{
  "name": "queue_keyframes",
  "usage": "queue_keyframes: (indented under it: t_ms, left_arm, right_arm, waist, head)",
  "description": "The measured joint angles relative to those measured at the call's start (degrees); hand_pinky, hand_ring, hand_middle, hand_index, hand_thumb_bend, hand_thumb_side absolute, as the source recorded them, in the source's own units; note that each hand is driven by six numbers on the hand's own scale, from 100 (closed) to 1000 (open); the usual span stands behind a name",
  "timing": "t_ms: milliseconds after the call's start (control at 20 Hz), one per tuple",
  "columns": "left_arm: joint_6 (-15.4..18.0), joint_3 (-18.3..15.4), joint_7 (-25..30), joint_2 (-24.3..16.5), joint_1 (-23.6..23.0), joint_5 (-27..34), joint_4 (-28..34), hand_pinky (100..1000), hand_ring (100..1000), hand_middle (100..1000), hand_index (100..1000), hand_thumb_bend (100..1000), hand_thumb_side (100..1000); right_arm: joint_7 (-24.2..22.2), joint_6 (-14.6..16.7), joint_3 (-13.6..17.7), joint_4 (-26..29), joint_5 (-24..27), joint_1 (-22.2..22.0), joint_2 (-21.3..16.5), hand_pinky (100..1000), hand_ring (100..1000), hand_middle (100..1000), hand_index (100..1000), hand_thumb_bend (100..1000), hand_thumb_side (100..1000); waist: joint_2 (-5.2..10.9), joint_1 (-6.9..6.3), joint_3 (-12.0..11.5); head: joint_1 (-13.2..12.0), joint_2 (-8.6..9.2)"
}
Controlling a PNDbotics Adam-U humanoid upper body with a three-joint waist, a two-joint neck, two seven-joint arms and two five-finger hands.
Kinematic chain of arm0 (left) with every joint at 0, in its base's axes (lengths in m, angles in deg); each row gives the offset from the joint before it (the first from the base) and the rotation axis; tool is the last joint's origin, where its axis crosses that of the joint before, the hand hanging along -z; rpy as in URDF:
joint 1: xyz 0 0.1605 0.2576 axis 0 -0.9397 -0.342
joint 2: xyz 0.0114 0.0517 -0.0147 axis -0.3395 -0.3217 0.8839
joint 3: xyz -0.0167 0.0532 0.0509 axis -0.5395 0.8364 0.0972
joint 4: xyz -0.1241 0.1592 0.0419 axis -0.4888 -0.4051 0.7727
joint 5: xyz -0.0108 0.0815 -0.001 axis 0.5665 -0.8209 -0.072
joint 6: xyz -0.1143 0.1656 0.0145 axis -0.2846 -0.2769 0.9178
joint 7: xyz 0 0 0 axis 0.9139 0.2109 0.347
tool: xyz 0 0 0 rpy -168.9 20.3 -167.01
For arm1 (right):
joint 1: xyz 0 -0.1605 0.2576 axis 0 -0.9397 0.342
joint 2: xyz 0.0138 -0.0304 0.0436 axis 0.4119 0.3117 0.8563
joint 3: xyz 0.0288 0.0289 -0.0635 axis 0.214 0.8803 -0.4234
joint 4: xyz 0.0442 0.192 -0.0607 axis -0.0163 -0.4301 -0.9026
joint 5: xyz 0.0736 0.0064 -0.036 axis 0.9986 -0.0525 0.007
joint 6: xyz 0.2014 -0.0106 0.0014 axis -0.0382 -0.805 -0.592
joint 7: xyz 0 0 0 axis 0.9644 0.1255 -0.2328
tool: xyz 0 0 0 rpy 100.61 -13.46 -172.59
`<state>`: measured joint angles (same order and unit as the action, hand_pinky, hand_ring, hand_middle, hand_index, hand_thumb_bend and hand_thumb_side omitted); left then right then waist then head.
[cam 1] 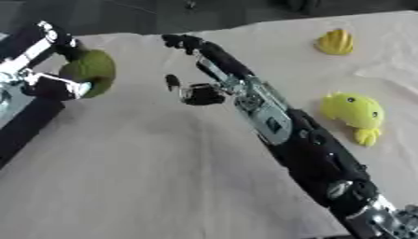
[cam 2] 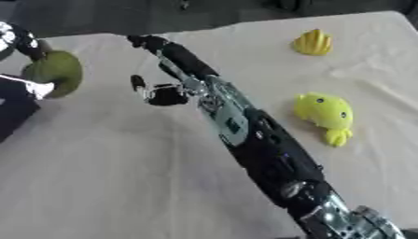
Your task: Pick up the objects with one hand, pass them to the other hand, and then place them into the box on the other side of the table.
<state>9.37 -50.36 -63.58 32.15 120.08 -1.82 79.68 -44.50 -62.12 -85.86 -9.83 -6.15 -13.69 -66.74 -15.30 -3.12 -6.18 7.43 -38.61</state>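
Here, a round olive-green fruit-shaped object (cam 1: 91, 70) is held above the table at the picture's left, grasped in the curled fingers of the robot's left hand (cam 1: 51, 86). The right hand (cam 1: 196, 70) stretches across the beige tablecloth (cam 1: 163, 177), fingers straight, released. Well apart lie a yellow-green fish-shaped toy (cam 1: 353, 112) and a ridged yellow shell-like object (cam 1: 336, 42).

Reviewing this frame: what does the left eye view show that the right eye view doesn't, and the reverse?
The left eye view shows more of the left robot hand, curled round the green object; the right eye view cuts most of it off. Only the right eye view shows more of the table beyond the right arm. Both share the right robot hand, open, the yellow fish toy and the yellow ridged object.
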Motion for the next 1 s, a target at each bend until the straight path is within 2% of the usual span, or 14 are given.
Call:
queue_keyframes:
  t_ms: [500,750,1000]
  left_arm:
    - [-3.93,-7.86,-5.20,-6.68,-7.13,5.22,0.83,730,535,440,411,180,100]
    - [-4.87,-10.10,-6.94,-7.74,-9.16,5.88,-2.08,737,541,447,420,159,100]
    - [-4.62,-11.28,-8.46,-7.73,-9.24,4.59,-6.58,730,550,461,446,180,100]
  right_arm:
    - [1.36,-3.01,0.09,-0.03,1.86,0.47,-0.62,831,878,825,924,100,143]
    - [1.70,-3.46,0.38,0.49,2.33,0.58,-1.05,830,875,822,921,100,134]
    - [1.93,-3.83,0.70,1.38,2.88,0.69,-1.53,829,873,820,918,100,146]
  waist:
    - [0.00,0.12,0.14]
    - [-0.01,0.53,0.23]
    - [-0.27,1.07,0.31]
  head:
    - [-5.19,0.05]
    - [-8.23,0.54]
    - [-9.83,0.82]
